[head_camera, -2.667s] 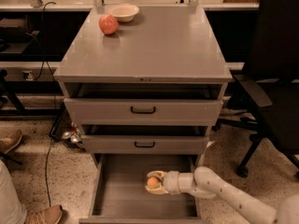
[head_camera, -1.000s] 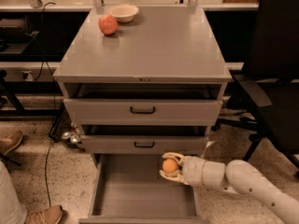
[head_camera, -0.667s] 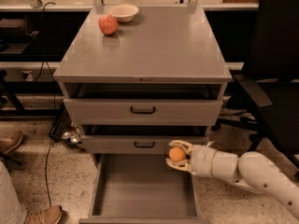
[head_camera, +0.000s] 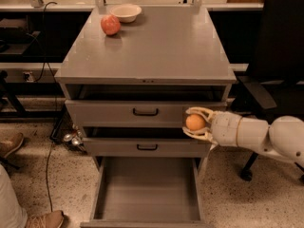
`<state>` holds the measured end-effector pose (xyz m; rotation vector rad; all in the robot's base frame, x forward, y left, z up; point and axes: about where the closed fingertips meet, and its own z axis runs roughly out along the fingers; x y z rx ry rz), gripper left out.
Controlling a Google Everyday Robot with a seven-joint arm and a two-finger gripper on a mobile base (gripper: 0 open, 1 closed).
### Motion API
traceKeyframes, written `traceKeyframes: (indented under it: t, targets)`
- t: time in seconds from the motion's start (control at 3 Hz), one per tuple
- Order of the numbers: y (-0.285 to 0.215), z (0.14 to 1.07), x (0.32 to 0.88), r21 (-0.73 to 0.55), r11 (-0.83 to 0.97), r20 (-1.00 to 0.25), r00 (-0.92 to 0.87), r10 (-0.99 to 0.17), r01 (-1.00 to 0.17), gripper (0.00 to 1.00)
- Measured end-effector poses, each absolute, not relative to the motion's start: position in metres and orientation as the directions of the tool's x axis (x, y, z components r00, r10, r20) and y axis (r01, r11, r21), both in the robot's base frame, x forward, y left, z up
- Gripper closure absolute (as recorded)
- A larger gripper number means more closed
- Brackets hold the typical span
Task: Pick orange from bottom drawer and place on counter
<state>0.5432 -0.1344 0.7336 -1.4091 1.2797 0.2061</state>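
Observation:
My gripper (head_camera: 194,122) is shut on the small orange (head_camera: 195,122). It holds the fruit in the air in front of the right end of the top drawer, well above the bottom drawer. My white arm reaches in from the right edge. The bottom drawer (head_camera: 147,208) is pulled out wide and its flat grey floor shows nothing on it. The counter (head_camera: 156,46) is the grey cabinet top above; the orange is below its front lip.
A reddish apple-like fruit (head_camera: 110,24) and a white bowl (head_camera: 125,12) sit at the counter's back left. A black office chair (head_camera: 278,65) stands close on the right. A person's shoes (head_camera: 45,219) and cables lie on the floor at left.
My gripper has lifted the orange out of the bottom drawer and raised it up and to the right, from the drawer floor to the level of the top drawer front.

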Motion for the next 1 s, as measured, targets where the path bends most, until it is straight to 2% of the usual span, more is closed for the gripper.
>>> traceKeyframes:
  t: [0.67, 1.0]
  targets:
    - [-0.140, 0.765, 0.558, -0.639, 0.268, -0.720, 0.437, -0.539, -0.721, 1.00]
    - [-0.144, 0.816, 0.574, -0.690, 0.261, -0.687, 0.497, -0.531, -0.675, 1.00]
